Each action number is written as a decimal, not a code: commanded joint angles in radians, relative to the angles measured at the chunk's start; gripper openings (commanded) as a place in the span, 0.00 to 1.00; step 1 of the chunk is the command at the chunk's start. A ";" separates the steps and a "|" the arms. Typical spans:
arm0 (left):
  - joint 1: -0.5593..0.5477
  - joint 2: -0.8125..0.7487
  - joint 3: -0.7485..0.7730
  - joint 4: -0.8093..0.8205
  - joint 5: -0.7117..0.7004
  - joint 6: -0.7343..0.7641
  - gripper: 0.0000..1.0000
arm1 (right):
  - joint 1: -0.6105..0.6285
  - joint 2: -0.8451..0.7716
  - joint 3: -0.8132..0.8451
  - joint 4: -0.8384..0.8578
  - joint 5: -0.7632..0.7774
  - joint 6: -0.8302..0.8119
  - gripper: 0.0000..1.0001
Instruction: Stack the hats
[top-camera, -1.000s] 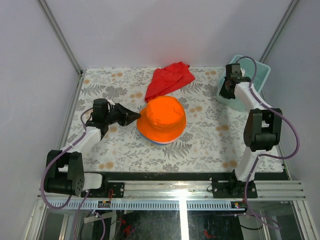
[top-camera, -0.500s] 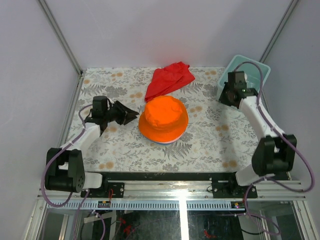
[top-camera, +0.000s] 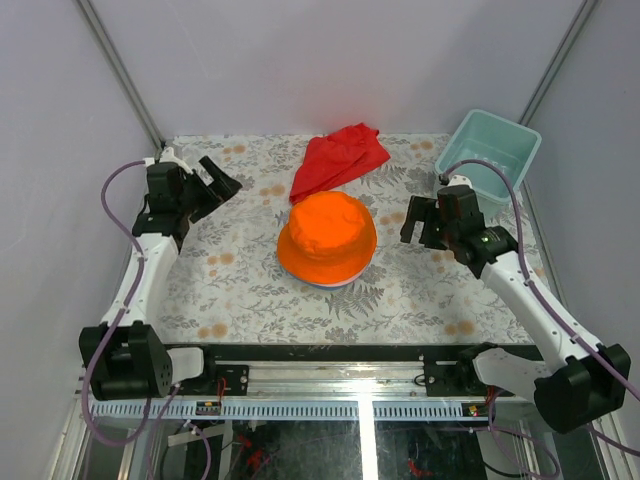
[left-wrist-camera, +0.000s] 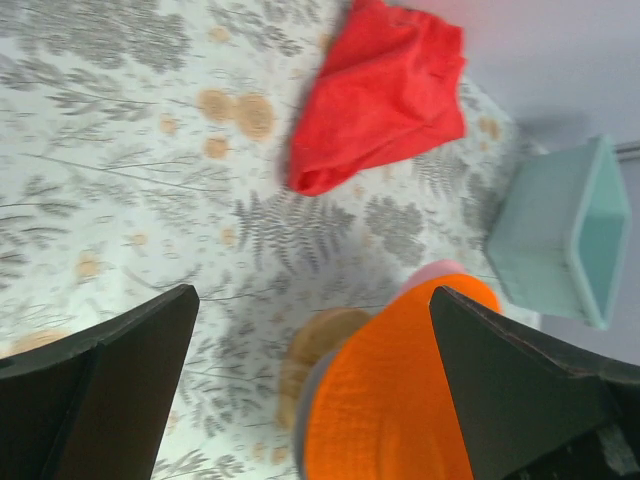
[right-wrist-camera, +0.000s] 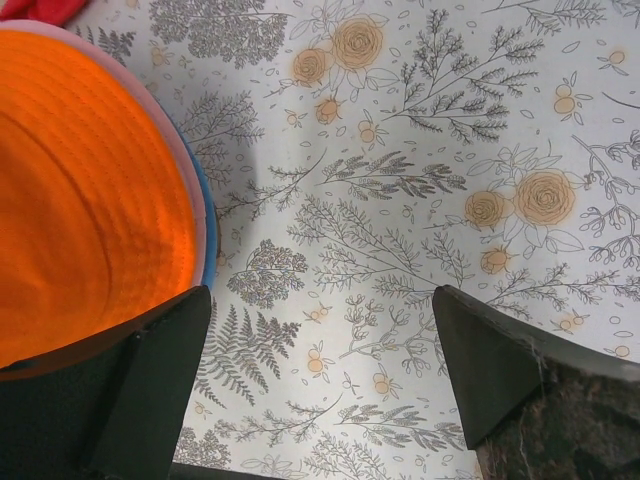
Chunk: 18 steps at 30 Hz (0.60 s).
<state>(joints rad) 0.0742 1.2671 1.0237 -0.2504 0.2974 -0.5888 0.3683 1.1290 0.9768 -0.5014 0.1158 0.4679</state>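
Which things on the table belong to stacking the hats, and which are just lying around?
Part of the job:
- orange hat, on top of the pile
- pink hat, only its edge showing beneath
- blue hat, only its edge showing beneath

Just lying about:
- red cloth, behind the pile
- teal bin, far right corner

No legible text, label, brand, number or sign on anything in view.

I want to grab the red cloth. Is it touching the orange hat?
Apart. The left wrist view shows bare flowery tablecloth between the red cloth and the orange hat.
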 joint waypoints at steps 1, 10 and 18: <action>0.011 -0.121 -0.069 -0.071 -0.164 0.162 1.00 | 0.004 -0.057 0.028 0.004 0.056 -0.013 0.99; 0.036 -0.357 -0.444 0.040 -0.226 0.433 1.00 | 0.003 -0.074 0.034 -0.004 0.107 -0.067 0.99; 0.035 -0.464 -0.680 0.340 -0.203 0.433 1.00 | 0.002 -0.151 -0.082 0.084 0.185 -0.078 0.99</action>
<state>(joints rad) 0.1062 0.8242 0.4107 -0.1509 0.1345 -0.1967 0.3687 1.0393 0.9436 -0.4797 0.2192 0.3756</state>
